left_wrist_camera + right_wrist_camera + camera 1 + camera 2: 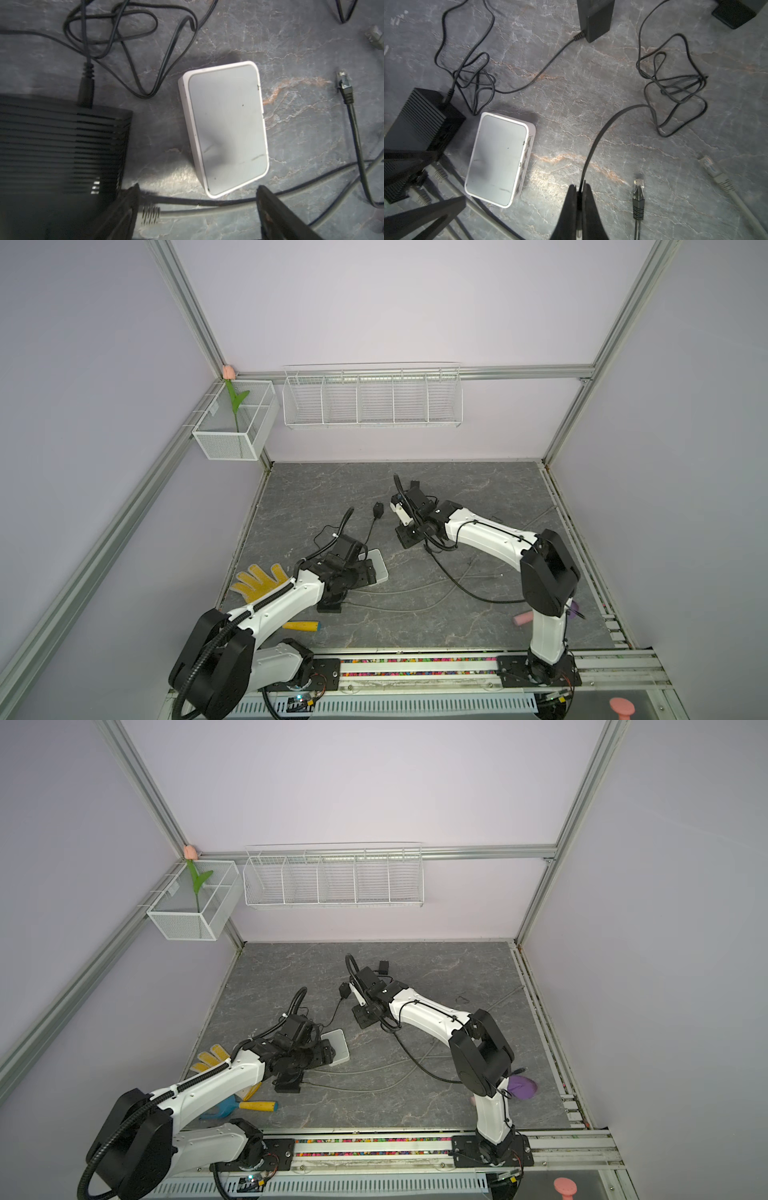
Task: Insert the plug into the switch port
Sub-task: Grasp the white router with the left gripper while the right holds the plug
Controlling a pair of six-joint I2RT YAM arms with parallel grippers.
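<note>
1. Right gripper (579, 187): jaws closed on a flat black cable (593, 143). The cable end inside the grip is hidden. From the grip, the cable runs to a tangled black cord (675, 89) on the stone-pattern tabletop (591, 83).
2. Left gripper (197, 187): jaws spread wide, holding nothing, positioned at one short end of the white switch (224, 128). Contact with the housing cannot be determined.
3. White switch: lies flat on the tabletop. Its row of ports (527, 158) is on the long side that faces the right gripper.
4. Black Ethernet plug (638, 193): lies loose on the tabletop just beside the right gripper, well apart from the white switch, and is not held.
5. Grey Ethernet plug (709, 166): lies loose, farther from the switch than the black one.
6. Black ribbed box (423, 120): stands just beside the switch, on the side opposite the ports, with a power cord (87, 83) plugged in.
7. In both top views, the left wrist partly covers the switch.
</note>
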